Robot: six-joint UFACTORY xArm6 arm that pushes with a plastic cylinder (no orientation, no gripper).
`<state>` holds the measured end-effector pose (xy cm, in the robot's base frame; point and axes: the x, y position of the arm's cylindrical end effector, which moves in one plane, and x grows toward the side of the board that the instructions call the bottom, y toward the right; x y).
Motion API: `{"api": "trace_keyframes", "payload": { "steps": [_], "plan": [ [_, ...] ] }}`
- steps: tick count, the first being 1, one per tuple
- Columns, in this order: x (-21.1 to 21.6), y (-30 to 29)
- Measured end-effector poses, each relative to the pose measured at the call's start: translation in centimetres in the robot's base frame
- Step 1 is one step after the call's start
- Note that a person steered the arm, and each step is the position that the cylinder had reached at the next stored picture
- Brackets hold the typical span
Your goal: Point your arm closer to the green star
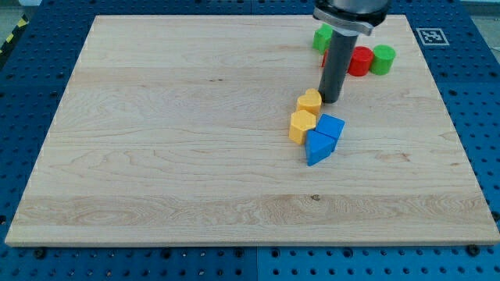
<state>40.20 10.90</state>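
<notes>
The green star (322,37) lies near the view's top right, partly hidden behind my rod. My tip (331,101) rests on the board below the star, just right of a yellow heart-like block (309,101). A yellow hexagon block (302,125) sits below that one. A blue block (332,126) and a blue triangular block (317,147) lie touching each other right of the yellow hexagon. A red cylinder (359,61) and a green cylinder (383,59) stand side by side right of my rod.
The wooden board (172,140) lies on a blue perforated table. A black-and-white marker tag (431,36) sits at the board's top right corner.
</notes>
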Motion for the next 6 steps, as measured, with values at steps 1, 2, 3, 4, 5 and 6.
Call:
{"api": "trace_keyframes", "payload": {
  "steps": [1, 2, 3, 4, 5, 6],
  "plan": [
    [0.7, -2.1],
    [3.0, -2.6],
    [3.4, -2.8],
    [0.7, -3.1],
    [-2.3, -1.6],
    [-5.8, -2.0]
  ]
}}
